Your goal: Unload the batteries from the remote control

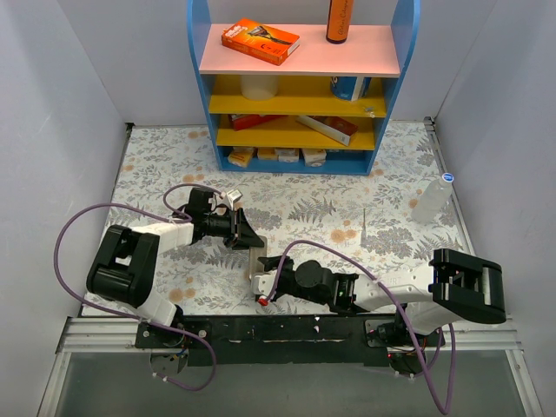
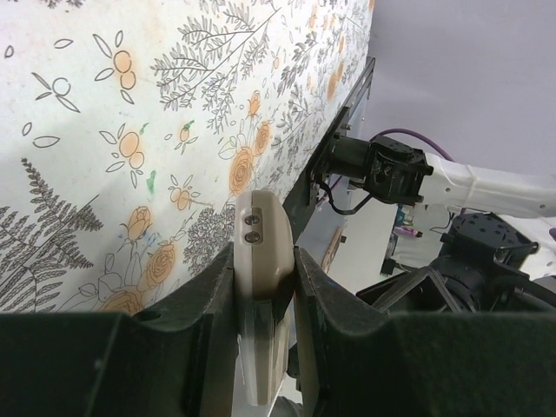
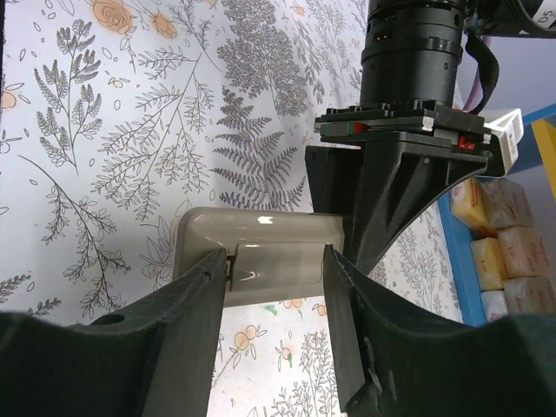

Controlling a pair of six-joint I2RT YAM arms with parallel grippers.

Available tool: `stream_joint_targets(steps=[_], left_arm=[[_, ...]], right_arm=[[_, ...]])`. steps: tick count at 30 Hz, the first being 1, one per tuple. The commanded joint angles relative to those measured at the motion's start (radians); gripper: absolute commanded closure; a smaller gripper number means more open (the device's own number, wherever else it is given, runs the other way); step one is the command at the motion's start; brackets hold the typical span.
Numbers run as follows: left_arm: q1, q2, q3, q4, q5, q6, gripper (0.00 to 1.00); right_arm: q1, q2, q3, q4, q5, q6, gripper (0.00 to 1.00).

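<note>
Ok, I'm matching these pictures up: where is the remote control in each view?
Top external: the remote control is at centre, slightly low.
Left wrist: bottom centre, clamped in the left gripper.
Right wrist: lower centre, lying across the right gripper.
Shared landmark: the floral table cover.

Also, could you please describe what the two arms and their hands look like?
The left arm and right arm each have white tubular links between chunky black joint housings, with a purple cable looping alongside. The left hand and right hand are matt black, each with two broad wedge-shaped fingers.
</note>
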Motion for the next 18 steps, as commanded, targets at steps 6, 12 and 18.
stream_joint_targets(steps=[6,12,18], left_arm=[[-0.009,0.013,0.038,-0.109,0.024,0.017,1.0],[-0.006,0.028,0.052,-0.146,-0.005,0.039,1.0],[0.005,0.023,0.074,-0.215,-0.092,0.074,1.0]], right_arm=[[-0.007,0.006,-0.006,0.079,0.098,-0.027,0.46],[-0.007,-0.003,-0.012,0.07,0.127,-0.028,0.46],[-0.007,0.009,-0.056,0.074,0.135,0.036,0.47]])
